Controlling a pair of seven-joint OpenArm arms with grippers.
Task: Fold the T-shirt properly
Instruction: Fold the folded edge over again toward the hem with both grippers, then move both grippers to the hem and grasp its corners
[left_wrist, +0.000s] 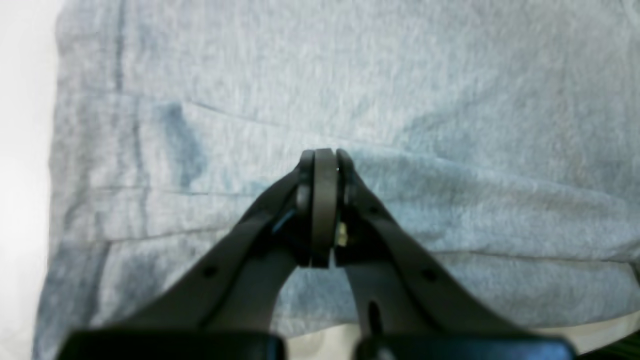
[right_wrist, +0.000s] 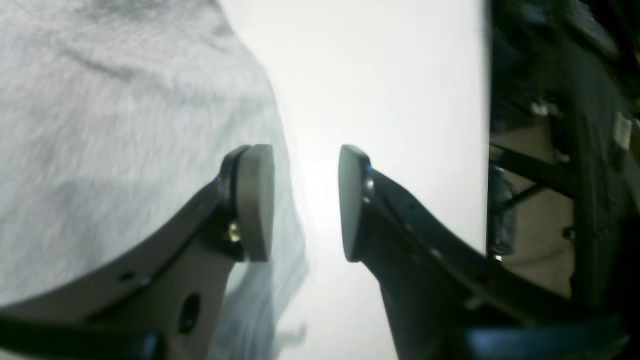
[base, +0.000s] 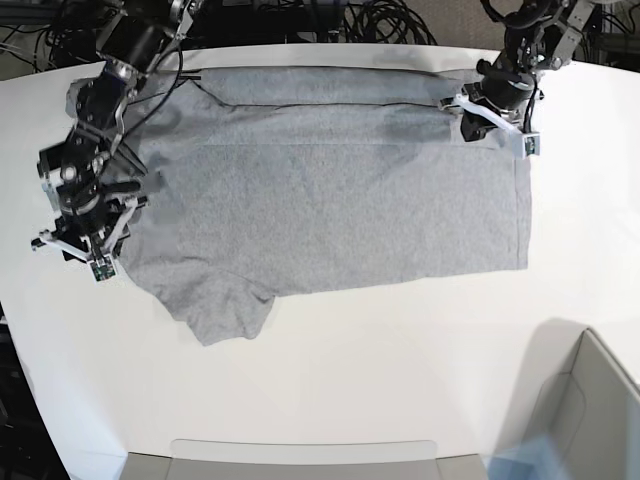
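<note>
The T-shirt (base: 330, 200) lay spread across the far half of the white worktop (base: 400, 380), plain side up, its far strip already turned over on itself along the far edge, one sleeve (base: 225, 315) sticking out toward the near side at the left; the rest sat fairly flat, with a few shallow creases.

The left tool (left_wrist: 324, 165) was over the far right corner of the shirt with its jaws pressed together; from its own camera the pads met edge to edge above the fold (left_wrist: 450, 175), and I could not make out any cloth pinched between them, so it may have had hold of nothing. The right tool (right_wrist: 306, 200) stood clearly open at the left edge of the shirt, one pad (right_wrist: 255, 200) over the cloth and the other over bare worktop, gripping nothing.

The trouble I could foresee was an uneven fold; if the left tool lifted without a real grip, the far right corner would stay behind while the other side moved, and the shirt would skew. The right tool, straddling the very edge, might catch only one layer or slip off entirely; the loose sleeve could also bunch under the next fold.
</note>
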